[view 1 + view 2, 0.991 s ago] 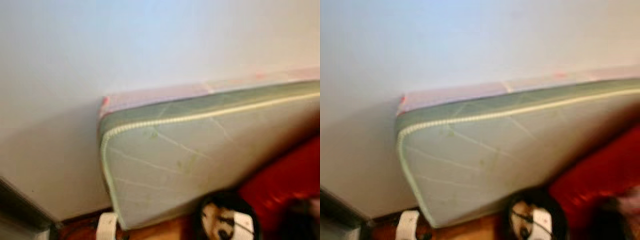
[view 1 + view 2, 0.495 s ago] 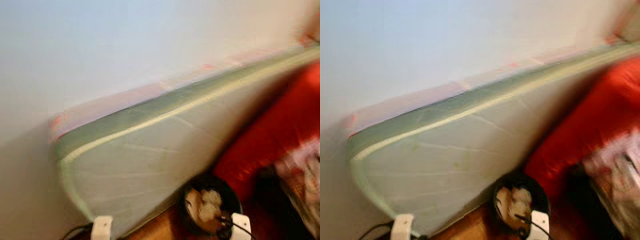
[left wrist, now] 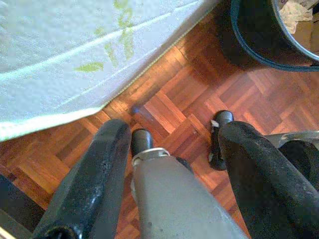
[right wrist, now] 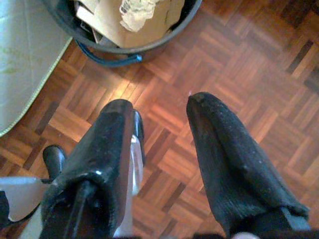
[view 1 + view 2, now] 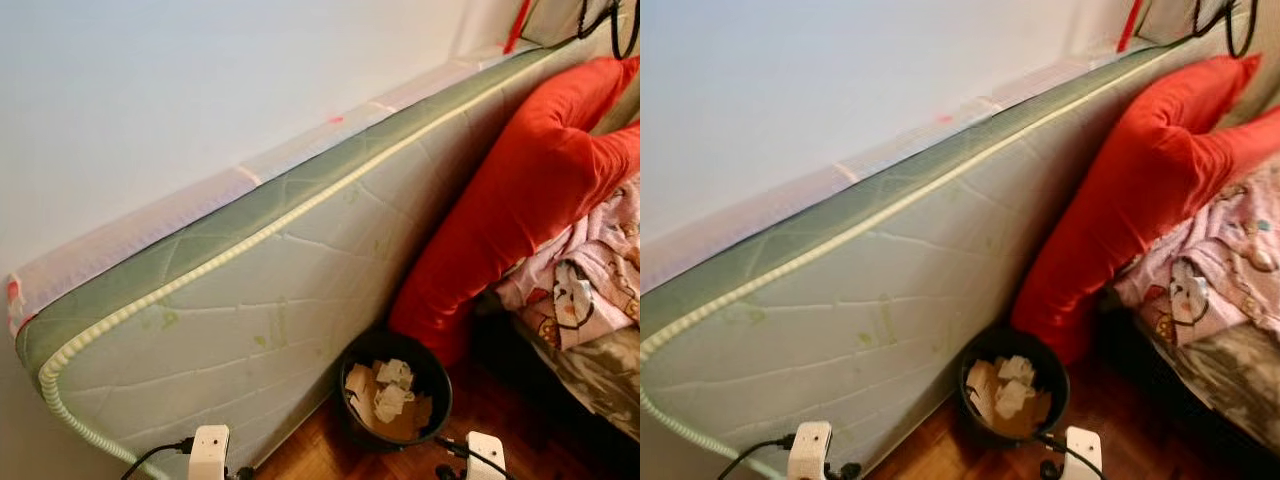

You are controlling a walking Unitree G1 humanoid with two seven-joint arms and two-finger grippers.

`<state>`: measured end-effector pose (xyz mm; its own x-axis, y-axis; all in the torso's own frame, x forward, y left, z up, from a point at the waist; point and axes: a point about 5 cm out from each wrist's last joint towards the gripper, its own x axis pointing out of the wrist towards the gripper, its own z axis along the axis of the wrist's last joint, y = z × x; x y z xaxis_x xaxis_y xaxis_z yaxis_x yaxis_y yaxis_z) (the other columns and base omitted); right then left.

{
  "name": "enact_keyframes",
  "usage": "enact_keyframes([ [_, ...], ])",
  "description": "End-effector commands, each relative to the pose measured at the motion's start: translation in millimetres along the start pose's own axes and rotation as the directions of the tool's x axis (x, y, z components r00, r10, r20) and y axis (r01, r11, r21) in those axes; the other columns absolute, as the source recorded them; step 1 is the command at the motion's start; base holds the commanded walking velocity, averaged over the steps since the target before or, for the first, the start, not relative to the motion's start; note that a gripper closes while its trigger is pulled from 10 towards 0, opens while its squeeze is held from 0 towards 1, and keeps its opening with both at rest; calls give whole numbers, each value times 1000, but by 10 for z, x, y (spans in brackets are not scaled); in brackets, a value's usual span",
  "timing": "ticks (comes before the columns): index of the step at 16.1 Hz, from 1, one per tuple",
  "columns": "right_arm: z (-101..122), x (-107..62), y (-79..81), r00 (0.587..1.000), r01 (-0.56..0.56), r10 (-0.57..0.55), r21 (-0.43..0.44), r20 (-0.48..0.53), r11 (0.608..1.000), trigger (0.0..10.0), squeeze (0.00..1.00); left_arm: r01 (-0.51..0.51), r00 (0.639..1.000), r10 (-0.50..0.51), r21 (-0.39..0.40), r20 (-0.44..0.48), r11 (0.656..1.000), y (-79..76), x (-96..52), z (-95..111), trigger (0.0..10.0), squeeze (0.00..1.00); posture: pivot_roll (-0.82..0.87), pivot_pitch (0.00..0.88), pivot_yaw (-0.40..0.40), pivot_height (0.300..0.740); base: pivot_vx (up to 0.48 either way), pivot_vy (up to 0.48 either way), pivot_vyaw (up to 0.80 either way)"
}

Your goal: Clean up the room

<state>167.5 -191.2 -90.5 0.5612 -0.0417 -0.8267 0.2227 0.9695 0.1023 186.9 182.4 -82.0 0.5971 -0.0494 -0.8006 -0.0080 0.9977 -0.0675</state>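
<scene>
head views: camera panned right vs 1 s ago and blur cleared; things themselves unmoved. pale green quilted mattress [image 5: 250,300] leans on edge against white wall [image 5: 150,90]. round black wastebasket [image 5: 395,392] holding crumpled paper now central, beside long red pillow [image 5: 520,190] and pink patterned blanket [image 5: 590,270] on bed (likely tidy targets).

left wrist: left gripper [image 3: 172,154] fingers spread wide, empty, over parquet floor [image 3: 174,94]; mattress corner close.

right wrist: right gripper [image 4: 159,129] parted, empty; wastebasket just ahead.
</scene>
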Motion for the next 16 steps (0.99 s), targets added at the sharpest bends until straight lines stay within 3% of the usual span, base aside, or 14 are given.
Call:
enact_keyframes([
  [1, -104, -36, -171, 994, -14, 21, 65, -104, 998, 10000, 0, -261, 958, 247, -85, -144, 962, 798, -329, -493, 10000, 0, 133, 0, -11, 740, 0, -386, 0],
  [4, -105, -36, -169, 994, -13, 20, 70, -106, 997, 10000, 0, -263, 958, 249, -89, -141, 961, 792, -321, -476, 10000, 0, 126, 0, -9, 740, 0, -384, -513],
  [6, -91, -35, -177, 993, -21, 24, 28, -113, 999, 10000, 0, -253, 961, 240, -89, -134, 963, 715, -277, -433, 10000, 0, 127, 0, -10, 740, 0, -369, -744],
  [8, -93, -36, -178, 994, -20, 24, 39, -109, 999, 10000, 0, -245, 963, 233, -84, -132, 966, 674, -260, -424, 10000, 0, 117, 0, -1, 740, 0, -366, -738],
  [14, -103, -39, -185, 993, -22, 25, 26, -113, 999, 10000, 0, -243, 963, 231, -70, -139, 968, 702, -280, -454, 10000, 0, 113, 0, -2, 740, 0, -365, -738],
  [16, -116, -41, -180, 994, -21, 24, 33, -108, 999, 10000, 0, -239, 964, 229, -62, -138, 969, 716, -285, -453, 10000, 0, 108, 0, 5, 740, 0, -354, 0],
])
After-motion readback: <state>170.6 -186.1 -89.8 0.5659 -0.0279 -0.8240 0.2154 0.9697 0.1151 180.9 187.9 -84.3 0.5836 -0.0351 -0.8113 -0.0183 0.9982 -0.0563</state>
